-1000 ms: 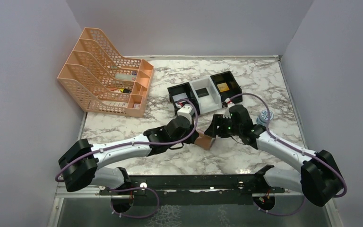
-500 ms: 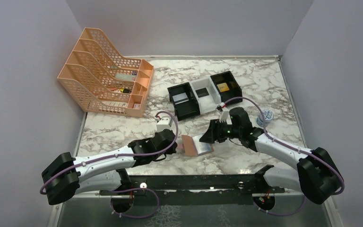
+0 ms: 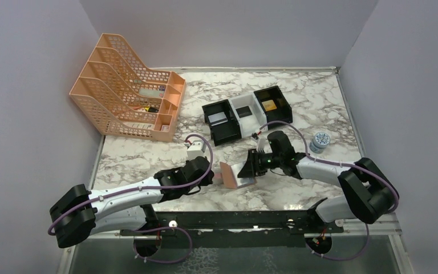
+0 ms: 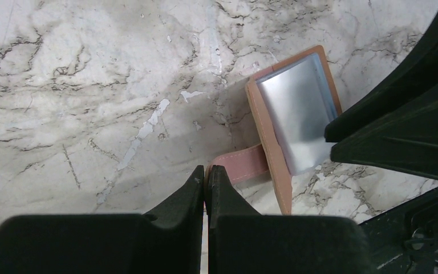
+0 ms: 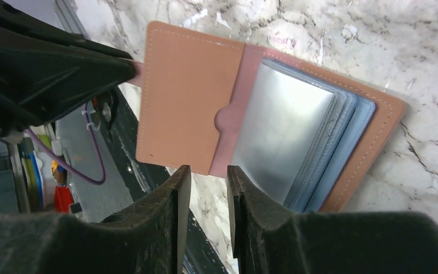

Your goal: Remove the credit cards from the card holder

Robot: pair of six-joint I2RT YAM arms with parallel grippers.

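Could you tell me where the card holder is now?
In the top view, the card holder lies open near the table's front edge, between both arms' jaws.

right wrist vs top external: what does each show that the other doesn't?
Right wrist only: stacked blue-grey pocket edges and a rounded notch inside the open tan leather card holder. Top external only: the orange mesh file rack, the black and white box trays. Both: the card holder open on the marble table, a silver-grey card in it, left gripper pinching its side tab, right gripper fingers apart at its edge.
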